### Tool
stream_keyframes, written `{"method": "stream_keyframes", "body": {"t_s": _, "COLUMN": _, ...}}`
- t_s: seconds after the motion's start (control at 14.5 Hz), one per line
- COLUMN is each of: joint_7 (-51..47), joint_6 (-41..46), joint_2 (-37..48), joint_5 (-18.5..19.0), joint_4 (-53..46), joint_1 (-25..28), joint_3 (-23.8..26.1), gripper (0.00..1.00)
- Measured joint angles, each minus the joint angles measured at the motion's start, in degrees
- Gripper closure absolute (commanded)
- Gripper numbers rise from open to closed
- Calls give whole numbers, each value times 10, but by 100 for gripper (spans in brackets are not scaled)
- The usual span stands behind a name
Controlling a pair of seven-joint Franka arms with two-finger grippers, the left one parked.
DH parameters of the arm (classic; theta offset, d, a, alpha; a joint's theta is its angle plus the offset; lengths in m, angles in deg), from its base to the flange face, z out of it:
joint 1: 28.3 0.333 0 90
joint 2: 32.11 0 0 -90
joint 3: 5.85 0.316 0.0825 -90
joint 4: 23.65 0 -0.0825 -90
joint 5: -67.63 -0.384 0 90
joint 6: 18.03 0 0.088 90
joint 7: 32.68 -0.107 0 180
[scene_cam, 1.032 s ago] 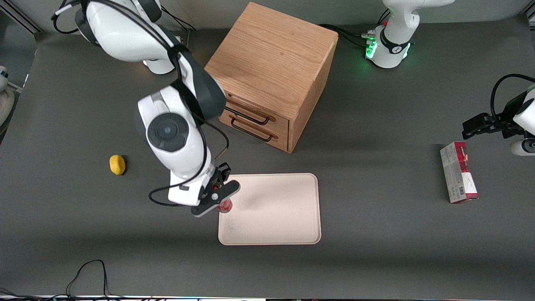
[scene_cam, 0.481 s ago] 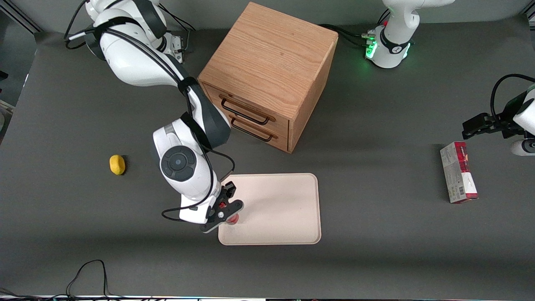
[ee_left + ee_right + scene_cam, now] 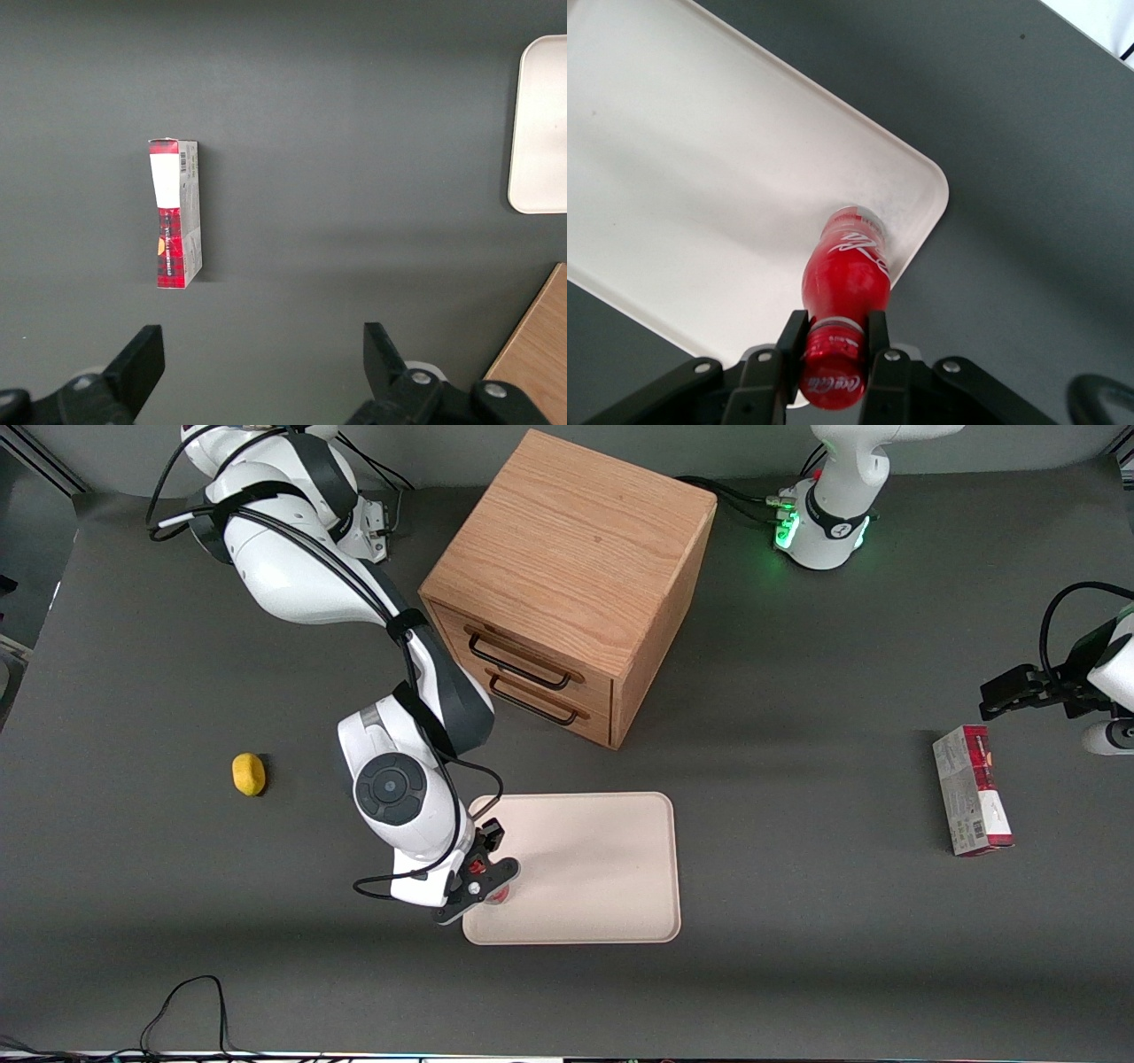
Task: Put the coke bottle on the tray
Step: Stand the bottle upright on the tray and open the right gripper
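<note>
The red coke bottle (image 3: pixel 846 266) hangs upright with my gripper (image 3: pixel 833 341) shut on its red cap. Its base is over the cream tray (image 3: pixel 700 159), close to a rounded corner; whether it touches the tray I cannot tell. In the front view the gripper (image 3: pixel 483 881) is over the tray (image 3: pixel 594 868) at its corner nearest the camera, toward the working arm's end. Only a sliver of the bottle (image 3: pixel 499 895) shows under the hand there.
A wooden drawer cabinet (image 3: pixel 567 584) stands farther from the camera than the tray. A yellow lemon (image 3: pixel 249 773) lies toward the working arm's end of the table. A red-and-grey carton (image 3: pixel 972 802) lies toward the parked arm's end, also seen as the carton (image 3: pixel 175 212).
The gripper has lowered the bottle over the tray's corner. The arm has stretched out and lowered.
</note>
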Motion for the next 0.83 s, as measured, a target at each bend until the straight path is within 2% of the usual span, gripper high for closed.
{"method": "stream_keyframes", "body": {"t_s": 0.34, "joint_7": 0, "joint_6": 9, "joint_2": 0, "joint_5": -1, "joint_4": 0, "joint_1": 0, "joint_3": 0, "gripper": 100}}
{"method": "stream_keyframes", "body": {"t_s": 0.41, "joint_7": 0, "joint_6": 10, "joint_2": 0, "joint_5": -1, "joint_4": 0, "joint_1": 0, "joint_3": 0, "gripper": 73}}
{"method": "stream_keyframes", "body": {"t_s": 0.48, "joint_7": 0, "joint_6": 10, "joint_2": 0, "joint_5": -1, "joint_4": 0, "joint_1": 0, "joint_3": 0, "gripper": 38}}
{"method": "stream_keyframes", "body": {"t_s": 0.55, "joint_7": 0, "joint_6": 10, "joint_2": 0, "joint_5": -2, "joint_4": 0, "joint_1": 0, "joint_3": 0, "gripper": 29}}
{"method": "stream_keyframes", "body": {"t_s": 0.62, "joint_7": 0, "joint_6": 10, "joint_2": -1, "joint_5": -2, "joint_4": 0, "joint_1": 0, "joint_3": 0, "gripper": 0}}
{"method": "stream_keyframes", "body": {"t_s": 0.83, "joint_7": 0, "joint_6": 10, "joint_2": 0, "joint_5": -2, "joint_4": -1, "joint_1": -1, "joint_3": 0, "gripper": 0}}
